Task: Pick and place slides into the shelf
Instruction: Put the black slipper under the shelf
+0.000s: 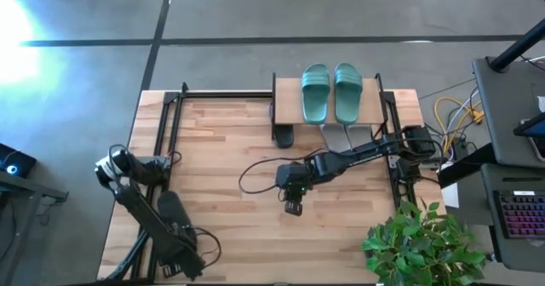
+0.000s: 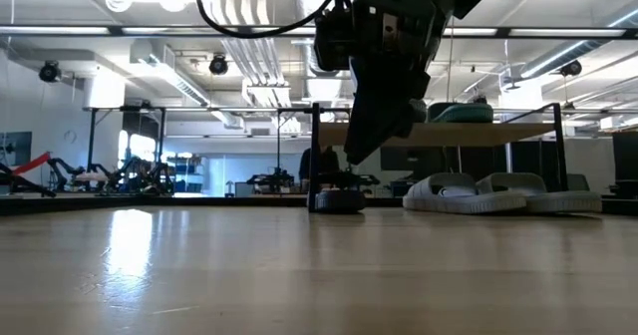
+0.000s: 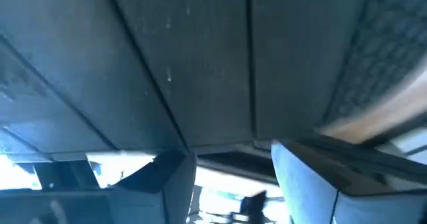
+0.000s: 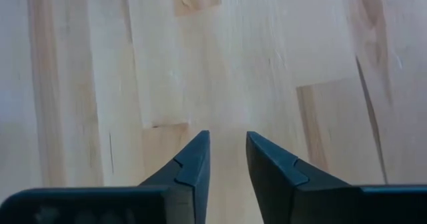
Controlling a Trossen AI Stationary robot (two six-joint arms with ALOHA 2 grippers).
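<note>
The shelf stands at the table's far edge. Two teal slides lie side by side on its light wood top board. Two light grey slides rest on the lower tier, and one black slide pokes out near the shelf's left frame. The other black slide is by my left gripper. My right gripper hangs over the bare middle of the table, pointing down, its fingers a narrow gap apart and holding nothing. My left gripper is moving at the table's near left corner, partly open.
A potted plant overhangs the table's near right corner. Cables and a desk with a keyboard sit beyond the right edge. The wooden tabletop stretches between the two arms and in front of the shelf.
</note>
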